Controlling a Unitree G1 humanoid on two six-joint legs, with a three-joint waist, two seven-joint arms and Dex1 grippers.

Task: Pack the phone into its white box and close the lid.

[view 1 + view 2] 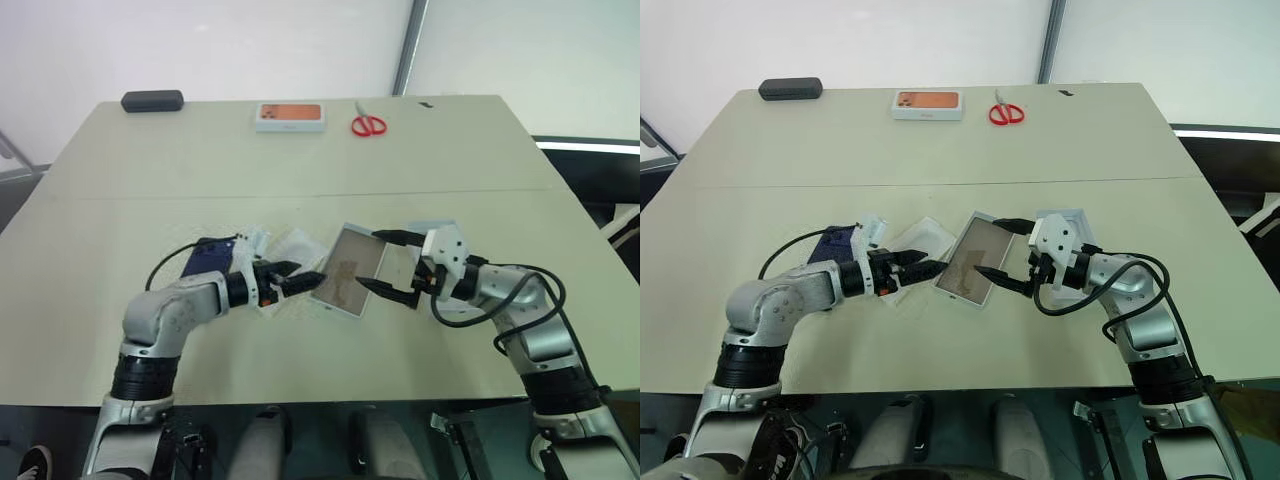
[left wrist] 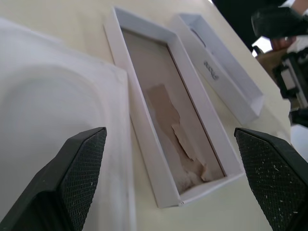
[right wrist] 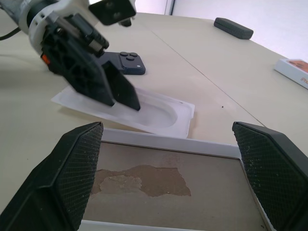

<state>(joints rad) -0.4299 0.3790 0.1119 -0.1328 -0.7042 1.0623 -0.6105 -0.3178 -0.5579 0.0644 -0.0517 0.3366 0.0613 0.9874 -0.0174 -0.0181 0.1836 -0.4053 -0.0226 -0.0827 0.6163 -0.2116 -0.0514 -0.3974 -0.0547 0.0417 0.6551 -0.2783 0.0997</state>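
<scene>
The white box lies empty in the middle of the table, its tan floor torn in patches. Its lid rests upside down just to the right, partly behind my right arm. The dark blue phone lies face down at the left, beside my left forearm. My left gripper is open, over a white moulded card, with its tips near the box's left wall. On the other side, my right gripper is open, its two fingers spread along the box's right long edge. Nothing is held.
A black oblong case sits at the far left corner. An orange-topped white box and red scissors lie along the far edge. A seam runs across the table behind the work area.
</scene>
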